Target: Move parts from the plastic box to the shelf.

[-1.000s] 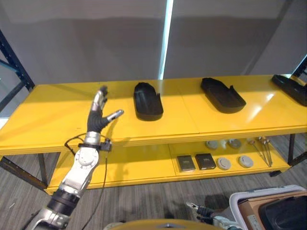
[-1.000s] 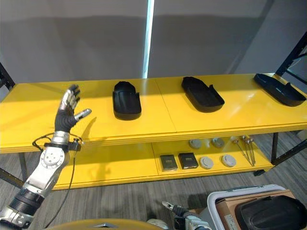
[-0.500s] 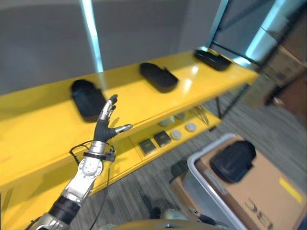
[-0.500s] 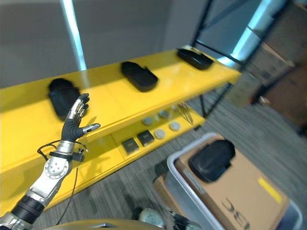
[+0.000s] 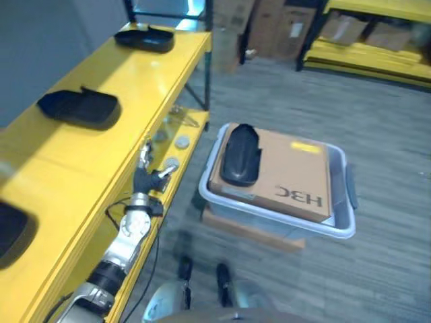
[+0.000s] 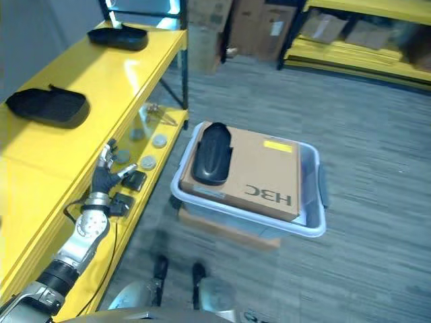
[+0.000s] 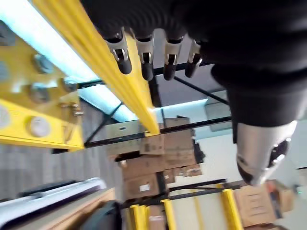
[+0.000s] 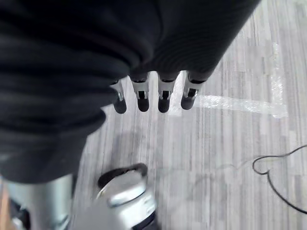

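In the left eye view the left robot hand [image 5: 149, 176] hangs beside the yellow shelf [image 5: 81, 161], fingers straight and spread, holding nothing; the black part [image 5: 240, 154] lies on cardboard [image 5: 289, 182] in the plastic box [image 5: 340, 225], well apart, so a good pick calls for reaching across and curling round its narrow body. In the right wrist view the right robot hand [image 8: 152, 98] hangs over the floor [image 8: 230, 139], fingers relaxed, empty.
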You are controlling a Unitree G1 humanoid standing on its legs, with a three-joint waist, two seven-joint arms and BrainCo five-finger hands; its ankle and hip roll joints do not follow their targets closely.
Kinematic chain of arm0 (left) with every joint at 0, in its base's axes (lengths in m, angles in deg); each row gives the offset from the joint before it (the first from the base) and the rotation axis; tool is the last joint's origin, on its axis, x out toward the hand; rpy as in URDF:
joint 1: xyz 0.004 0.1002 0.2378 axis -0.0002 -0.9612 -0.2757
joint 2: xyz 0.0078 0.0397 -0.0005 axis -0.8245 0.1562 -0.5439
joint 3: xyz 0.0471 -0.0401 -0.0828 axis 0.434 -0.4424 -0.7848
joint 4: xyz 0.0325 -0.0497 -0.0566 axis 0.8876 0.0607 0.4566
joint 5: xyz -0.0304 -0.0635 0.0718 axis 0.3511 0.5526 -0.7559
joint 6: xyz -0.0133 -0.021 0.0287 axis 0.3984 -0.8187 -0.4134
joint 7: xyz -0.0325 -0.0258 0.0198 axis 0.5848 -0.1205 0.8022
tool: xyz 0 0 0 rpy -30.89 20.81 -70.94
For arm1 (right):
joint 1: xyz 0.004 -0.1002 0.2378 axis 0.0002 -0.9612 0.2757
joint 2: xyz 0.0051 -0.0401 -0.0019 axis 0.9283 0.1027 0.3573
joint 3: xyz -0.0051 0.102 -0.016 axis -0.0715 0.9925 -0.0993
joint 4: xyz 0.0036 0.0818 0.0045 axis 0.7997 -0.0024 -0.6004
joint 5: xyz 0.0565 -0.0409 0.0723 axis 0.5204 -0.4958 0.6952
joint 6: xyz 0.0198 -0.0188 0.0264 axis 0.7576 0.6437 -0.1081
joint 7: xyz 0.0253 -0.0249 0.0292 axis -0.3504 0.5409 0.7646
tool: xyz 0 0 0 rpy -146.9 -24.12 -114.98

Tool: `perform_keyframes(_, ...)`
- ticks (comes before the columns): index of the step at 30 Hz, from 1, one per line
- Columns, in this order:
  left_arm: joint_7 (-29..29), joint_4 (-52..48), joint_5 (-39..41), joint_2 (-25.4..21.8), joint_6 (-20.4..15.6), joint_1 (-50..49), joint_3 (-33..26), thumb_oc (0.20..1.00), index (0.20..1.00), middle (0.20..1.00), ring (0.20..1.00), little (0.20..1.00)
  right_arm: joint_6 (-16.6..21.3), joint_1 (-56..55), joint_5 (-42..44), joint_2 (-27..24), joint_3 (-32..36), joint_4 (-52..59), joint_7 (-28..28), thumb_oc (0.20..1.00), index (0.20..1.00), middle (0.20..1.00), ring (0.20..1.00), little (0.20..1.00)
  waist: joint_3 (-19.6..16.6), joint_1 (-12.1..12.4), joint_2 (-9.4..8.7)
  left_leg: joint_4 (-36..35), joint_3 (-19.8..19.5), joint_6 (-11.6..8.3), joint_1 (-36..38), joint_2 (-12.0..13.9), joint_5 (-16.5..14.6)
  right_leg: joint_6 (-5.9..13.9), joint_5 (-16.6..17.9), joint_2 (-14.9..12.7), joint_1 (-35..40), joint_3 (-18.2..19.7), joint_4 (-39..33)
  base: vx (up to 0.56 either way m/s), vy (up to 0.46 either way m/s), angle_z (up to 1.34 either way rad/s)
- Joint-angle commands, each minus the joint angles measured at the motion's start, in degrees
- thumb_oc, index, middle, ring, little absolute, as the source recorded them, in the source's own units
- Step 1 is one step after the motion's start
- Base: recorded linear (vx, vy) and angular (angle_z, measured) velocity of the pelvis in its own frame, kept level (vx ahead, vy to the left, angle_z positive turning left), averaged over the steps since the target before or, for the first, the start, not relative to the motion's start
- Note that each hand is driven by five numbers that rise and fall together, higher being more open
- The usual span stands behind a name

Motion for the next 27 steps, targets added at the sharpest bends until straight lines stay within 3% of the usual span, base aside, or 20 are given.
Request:
perform_keyframes(1, -1.0, -2.7, -2.3, -2.4, -1.0, -4.1, -1.1, 1.0, 1.0, 1.0, 1.0, 1.0, 3.1, 2.2, -0.5, -0.5, -2.5, 2.1, 0.3, 1.0, 1.0, 1.0, 1.0, 1.0, 1.3, 2.9, 0.26, -9.3, 1.1, 1.65, 10.3, 0.6, -4.8, 5.08, 2.4, 0.4, 3.4, 0.9, -6.7, -0.07, 0.065, 0.24)
perform_keyframes(2, -1.0, -2.0, -2.5, -2.3, -1.0, -4.4, -1.0, 1.0, 1.0, 1.0, 1.0, 1.0, 3.3, 2.1, -1.2, -0.4, -2.8, 2.2, 0.5, 1.0, 1.0, 1.0, 1.0, 1.0, 1.4, 2.9, 0.28, -9.5, 1.5, 1.58, 10.5, 0.8, -4.8, 5.25, 2.5, 0.3, 3.1, 0.3, -6.6, -0.09, 0.059, 0.19)
perform_keyframes(4, -3.5, 1.7, -2.1, -2.5, 0.9, -6.2, -0.1, 1.0, 1.0, 1.0, 1.0, 1.0, 6.1, 2.4, -5.5, 0.6, -4.8, 2.7, 2.1, 1.0, 1.0, 1.0, 1.0, 1.0, 2.2, 3.9, 0.53, -9.8, 6.6, 1.15, 11.5, 2.5, -5.0, 6.97, 2.6, -2.7, 0.4, -6.4, -3.0, -0.17, 0.035, -0.34)
perform_keyframes(6, -5.2, 3.7, -2.6, -2.6, 2.0, -6.3, 0.9, 1.0, 1.0, 1.0, 1.0, 1.0, 7.8, 2.4, -5.5, 0.9, -5.4, 3.1, 3.4, 1.0, 1.0, 1.0, 1.0, 1.0, 2.4, 3.7, 0.91, -9.6, 8.0, 1.66, 11.1, 3.4, -4.8, 6.84, 1.0, -3.5, -0.1, -6.7, -0.1, -0.12, -0.004, -0.79)
perform_keyframes(8, -7.6, 9.0, -2.2, -1.7, 2.9, -5.6, 3.2, 1.0, 1.0, 1.0, 1.0, 1.0, 11.8, 2.0, -4.7, 0.5, -5.5, 3.8, 5.7, 1.0, 1.0, 1.0, 1.0, 1.0, 2.0, 2.8, 1.58, -10.5, 7.6, 2.82, 9.9, 4.5, -3.6, 5.8, -2.2, -2.9, 1.3, -3.6, 2.6, -0.07, -0.076, -0.31)
perform_keyframes(13, -11.5, 16.5, -0.5, -0.5, 4.6, -5.4, 3.5, 1.0, 1.0, 1.0, 1.0, 1.0, 21.2, 1.3, -5.5, -1.6, -5.5, 10.5, 8.7, 1.0, 1.0, 1.0, 1.0, 1.0, 2.5, 1.5, 0.57, -10.0, 9.7, 1.72, 9.7, 5.1, -3.6, 6.33, 0.4, -3.2, 3.8, -3.4, -4.5, 0.02, -0.119, -0.07)
perform_keyframes(16, -13.6, 21.9, 1.1, 0.3, 5.8, -6.0, 0.9, 1.0, 1.0, 1.0, 1.0, 1.0, 22.4, 2.1, -5.2, -5.2, -5.2, 24.1, 12.3, 1.0, 1.0, 1.0, 1.0, 1.0, 2.7, 0.6, 0.09, -11.9, 11.1, 0.65, 10.1, 6.1, -2.4, 6.09, 0.6, -2.4, 5.3, -3.1, -6.9, 0.04, -0.105, -0.13)
perform_keyframes(22, -15.6, 27.6, -2.1, 0.2, 6.6, -4.3, 0.2, 1.0, 1.0, 1.0, 1.0, 1.0, 25.4, 8.1, -3.9, -10.8, -4.8, 34.2, 15.7, 1.0, 1.0, 1.0, 1.0, 1.0, 3.4, 1.4, -0.24, -14.0, 10.9, 0.24, 9.0, 6.5, -0.9, 5.46, -0.5, -1.1, 5.2, -4.6, -7.0, -0.01, -0.191, -0.08)
perform_keyframes(27, -15.5, 30.3, -3.2, 0.0, 6.6, -6.1, -0.3, 1.0, 1.0, 1.0, 1.0, 1.0, 22.8, 10.7, -3.9, -14.3, -2.8, 38.1, 14.9, 1.0, 1.0, 1.0, 1.0, 1.0, 1.7, 1.9, -0.17, -11.9, 10.7, 0.02, 10.4, 6.6, -2.3, 4.29, -2.1, -0.7, 7.1, -5.1, -6.7, 0.11, -0.177, 0.16)
